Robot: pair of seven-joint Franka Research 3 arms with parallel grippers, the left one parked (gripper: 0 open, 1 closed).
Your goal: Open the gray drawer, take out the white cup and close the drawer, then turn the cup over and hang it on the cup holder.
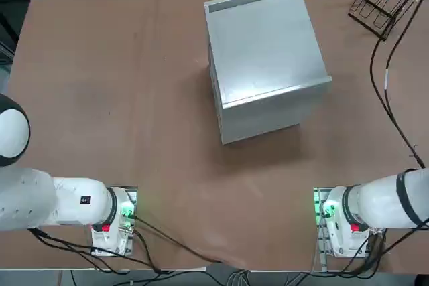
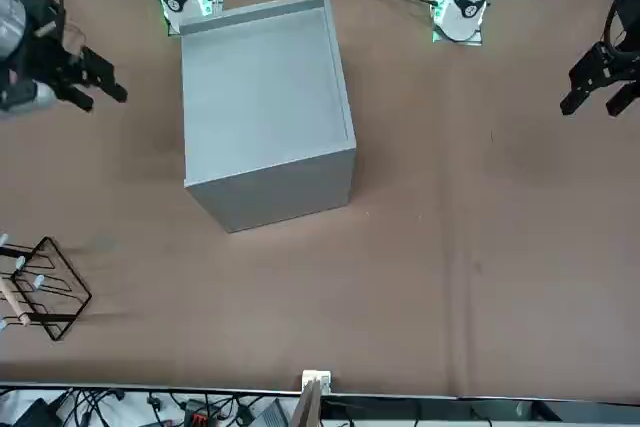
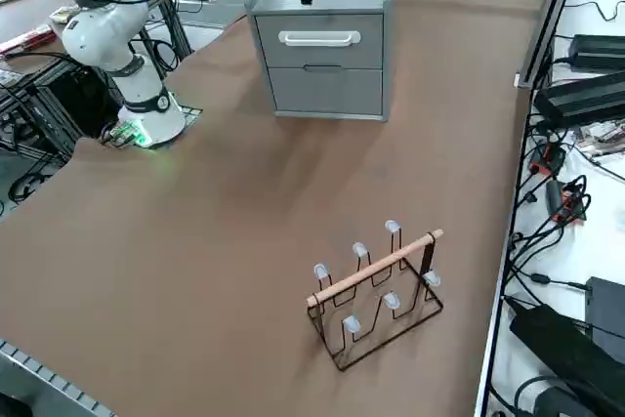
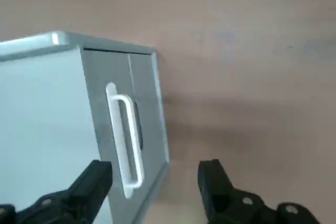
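Jaws wide open, nothing between them: my right gripper [image 4: 155,179] hangs in the air above the table's right part, beside the cabinet's front face. In the front view the gripper [image 2: 95,82] shows as a dark claw at the picture's left, off the cabinet's side and clear of it. From the wrist view I look down on the cabinet's top front corner; one finger [image 4: 89,182] sits over the cabinet top, the other over bare brown table [image 4: 252,51], not touching anything. Gray drawer [image 3: 320,39] is shut, flush with the cabinet front, its white bar handle [image 4: 126,140] between my fingers in the wrist view but below them, no contact. A second lower panel [image 3: 325,90] sits under it, also shut. Gray cabinet [image 1: 265,58] stands toward the far edge of the table, about mid-width, turned slightly askew. Cup holder [image 3: 376,290] stands upright near the far right corner of the table, well apart from the cabinet, pegs bare. White cup not visible in any view.
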